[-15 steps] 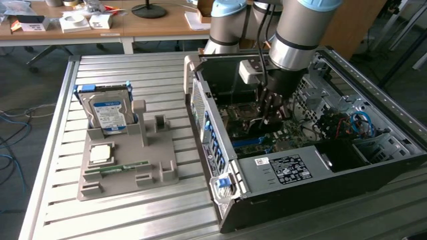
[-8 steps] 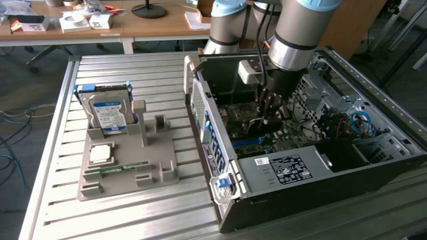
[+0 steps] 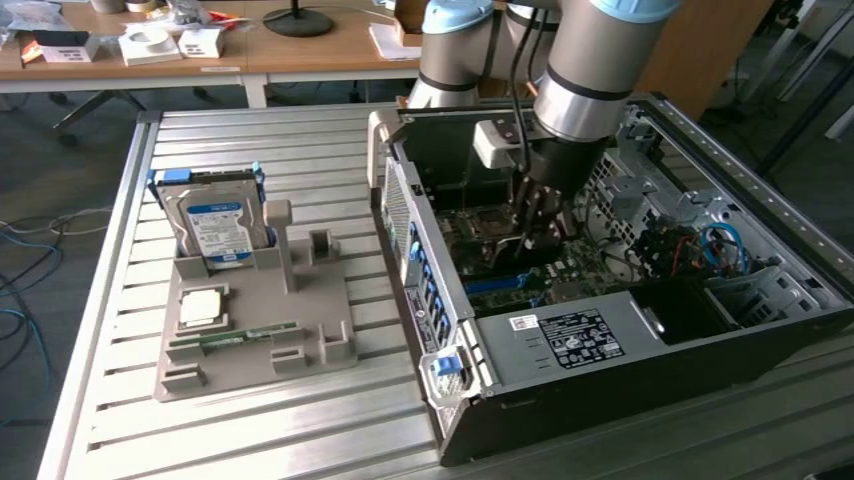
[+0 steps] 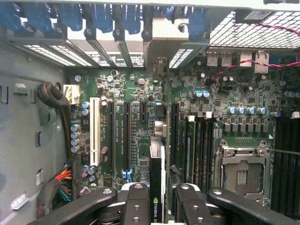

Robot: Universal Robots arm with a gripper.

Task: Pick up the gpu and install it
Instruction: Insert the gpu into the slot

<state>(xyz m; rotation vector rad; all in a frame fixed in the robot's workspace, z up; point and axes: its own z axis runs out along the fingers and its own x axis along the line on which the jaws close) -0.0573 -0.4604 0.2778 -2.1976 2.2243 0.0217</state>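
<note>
Gripper [image 4: 159, 193] is down inside the PC case [image 3: 601, 400], fingers clamped on the gpu [image 4: 157, 159]. Card sits edge-on right below it, just over the motherboard [image 4: 136, 93] slots.

We see bright, even overhead light in ext. view; table slats [image 3: 267, 410] shine softly, inside of case [image 3: 561, 345] sits dim in shadow of arm [image 3: 587, 70]. Wrist view: board [image 4: 131, 93] evenly lit, grilles [image 4: 243, 33] blow out white w/ backlight; gripper [image 4: 157, 201] and gpu [image 4: 156, 164] up close look dark, soft.
</note>
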